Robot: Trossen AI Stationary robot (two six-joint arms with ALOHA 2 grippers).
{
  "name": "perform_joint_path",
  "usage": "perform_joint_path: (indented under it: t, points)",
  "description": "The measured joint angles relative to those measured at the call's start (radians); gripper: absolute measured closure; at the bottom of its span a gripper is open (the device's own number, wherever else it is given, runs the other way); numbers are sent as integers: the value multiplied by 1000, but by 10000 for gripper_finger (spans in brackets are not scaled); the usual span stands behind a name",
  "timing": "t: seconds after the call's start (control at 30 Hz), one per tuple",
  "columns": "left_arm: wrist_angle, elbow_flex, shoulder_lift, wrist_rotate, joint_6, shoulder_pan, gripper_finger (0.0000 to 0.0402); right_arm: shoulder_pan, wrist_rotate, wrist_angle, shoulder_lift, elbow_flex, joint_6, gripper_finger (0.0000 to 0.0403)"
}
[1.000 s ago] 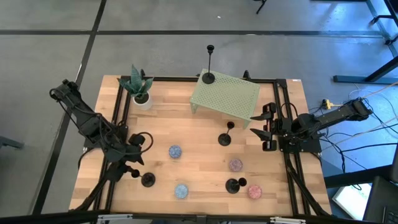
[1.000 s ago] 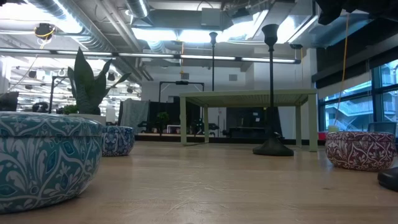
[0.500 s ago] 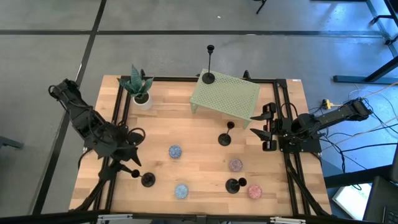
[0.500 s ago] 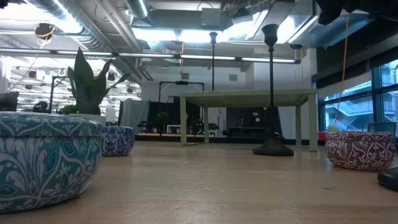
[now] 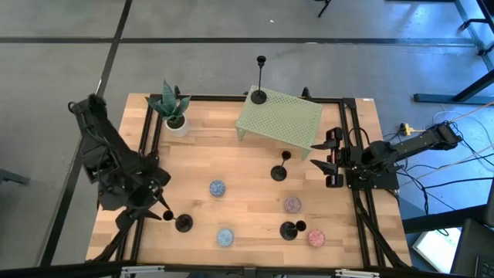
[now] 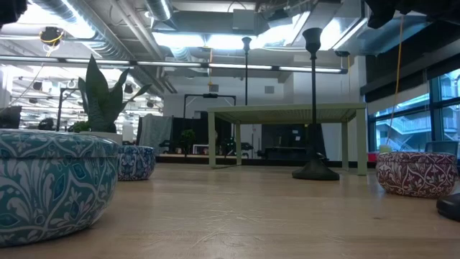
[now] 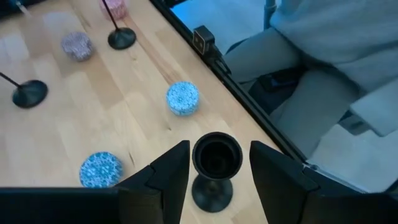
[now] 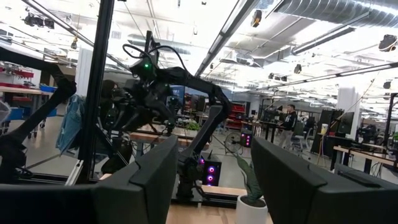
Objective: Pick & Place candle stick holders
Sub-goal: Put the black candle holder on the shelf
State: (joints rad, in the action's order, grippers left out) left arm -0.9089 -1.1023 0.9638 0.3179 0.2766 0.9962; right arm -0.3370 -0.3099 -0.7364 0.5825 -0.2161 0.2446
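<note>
Black metal candlestick [image 7: 214, 163] is sitting between my left gripper [image 5: 157, 207] fingers near the table's front-left corner; I'm judging them spread, not yet pinching. It's looking stiff, light and top-heavy, so I'm planning to take the thin stem just under the cup. I'm watching the table's front edge [image 7: 236, 102] close by; open wood toward the blue tin [image 7: 183, 98] is giving room. My right gripper [image 5: 330, 161] is waiting open at the right rail.
</note>
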Motion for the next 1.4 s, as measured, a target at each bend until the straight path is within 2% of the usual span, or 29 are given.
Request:
perform_joint_path:
  t: [0.27,0.73,1.07,1.4]
  points:
    - [0,0,0,123,77,81,237,0,0,0,0,0,1,194]
    - [-8,1,1,239,125,161,237,0,0,-4,0,0,4,194]
    - [-170,3,1,465,422,270,237,0,0,-4,0,0,5,194]
    - [-68,171,2,476,515,318,237,0,0,-5,0,0,5,194]
